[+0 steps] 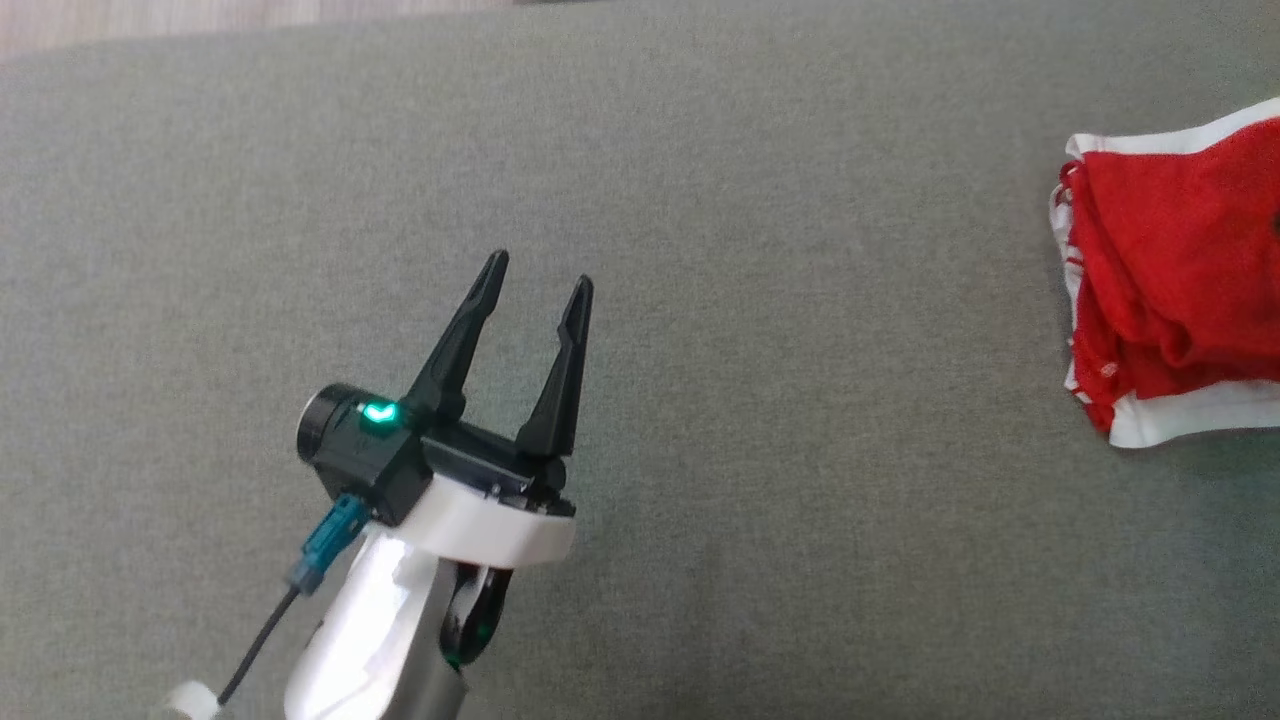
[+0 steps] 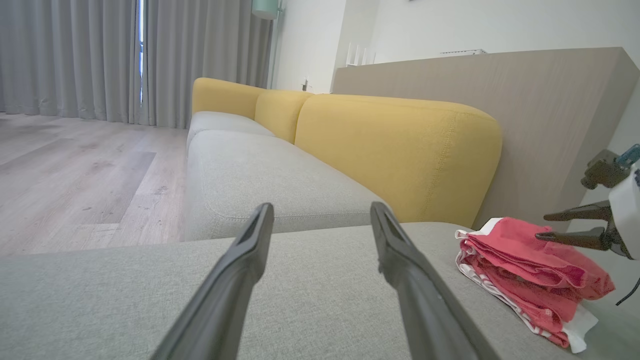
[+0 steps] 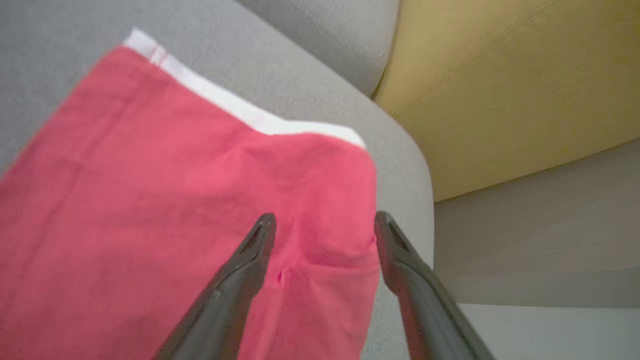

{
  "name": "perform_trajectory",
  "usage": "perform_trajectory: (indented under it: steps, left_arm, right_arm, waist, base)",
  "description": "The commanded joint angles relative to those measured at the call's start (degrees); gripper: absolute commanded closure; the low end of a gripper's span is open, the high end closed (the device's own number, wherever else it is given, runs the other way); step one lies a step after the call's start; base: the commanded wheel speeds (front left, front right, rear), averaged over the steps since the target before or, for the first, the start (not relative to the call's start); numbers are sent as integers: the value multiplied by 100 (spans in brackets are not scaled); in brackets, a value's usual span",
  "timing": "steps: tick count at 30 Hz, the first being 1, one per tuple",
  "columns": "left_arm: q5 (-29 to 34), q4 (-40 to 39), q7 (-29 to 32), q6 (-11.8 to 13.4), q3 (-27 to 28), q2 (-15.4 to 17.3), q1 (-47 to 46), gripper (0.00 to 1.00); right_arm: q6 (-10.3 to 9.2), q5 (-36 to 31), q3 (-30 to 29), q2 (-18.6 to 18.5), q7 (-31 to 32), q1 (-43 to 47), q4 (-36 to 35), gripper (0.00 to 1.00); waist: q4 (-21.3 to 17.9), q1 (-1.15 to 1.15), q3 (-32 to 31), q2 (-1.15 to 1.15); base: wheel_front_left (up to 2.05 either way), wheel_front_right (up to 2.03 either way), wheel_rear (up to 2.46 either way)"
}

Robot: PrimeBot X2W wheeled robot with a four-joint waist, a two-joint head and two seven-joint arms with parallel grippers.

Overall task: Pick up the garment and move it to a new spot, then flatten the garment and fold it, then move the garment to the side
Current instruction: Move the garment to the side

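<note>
Head view: The left gripper (image 1: 540,272) hovers empty, fingers spread, above the grey seat cushion (image 1: 700,200). The folded red garment (image 1: 1170,270) lies well apart at the robot's right, cut off by the frame's edge.
Left wrist view: The right gripper (image 2: 543,226) hangs at the garment's top layer, fingers apart, with the yellow backrest (image 2: 400,150) off to its left.
Right wrist view: Though blurred, the fingers stand spread over the red cloth and pinch nothing. The garment reaches close to the cushion's rounded edge.
Risk: A fingertip could snag the top layer as the arm lifts, pulling the fold open. A nudge outward might tip the stack over that edge.
</note>
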Motion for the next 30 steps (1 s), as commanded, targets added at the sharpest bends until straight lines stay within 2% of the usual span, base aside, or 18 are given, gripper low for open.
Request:
perform_trajectory:
  steps: [1, 6, 7, 12, 19, 23, 27, 30]
  left_arm:
    - [-3, -155, -29, 9, 213, 25, 59, 0]
    - [4, -165, -29, 9, 363, 25, 232, 0]
    - [11, -193, -29, 16, 464, 25, 321, 0]
    - [59, -258, -29, 54, 781, 25, 556, 0]
    - [116, -338, -29, 83, 1121, 25, 902, 0]
    - [37, -353, -29, 111, 1235, 25, 1055, 0]
    - [-127, -349, -29, 98, 1274, 25, 1215, 0]
    - [-221, -261, -29, 76, 1320, 25, 1339, 0]
  right_arm:
    - [-5, -29, -241, -70, -36, 83, -218, 0]
    - [-5, -45, -754, 342, -322, 133, -471, 0]
    - [-5, -27, -1038, 627, -588, 202, -654, 0]
    - [-5, 54, -1647, 1495, -1308, 533, -1305, 0]
    - [-5, 25, -2653, 3130, -2115, 1428, -2122, 0]
    - [-5, -80, -3004, 3990, -2516, 2019, -2362, 0]
    - [-5, 51, -3063, 4274, -2808, 2617, -2441, 0]
    - [-5, 193, -2735, 4294, -2919, 3031, -2341, 0]
  waist:
    - [-50, 0, -219, 0]
    - [-77, 0, -547, 0]
    - [-73, 0, -698, 0]
    - [-55, 0, -1015, 0]
    - [5, 0, -1297, 0]
    - [57, 0, -1366, 0]
    - [84, 0, -1417, 0]
    - [88, 0, -1455, 0]
  base:
    - [0, 0, 0]
    - [0, 0, 0]
    - [0, 0, 0]
    - [0, 0, 0]
    - [0, 0, 0]
    - [0, 0, 0]
    - [0, 0, 0]
    - [0, 0, 0]
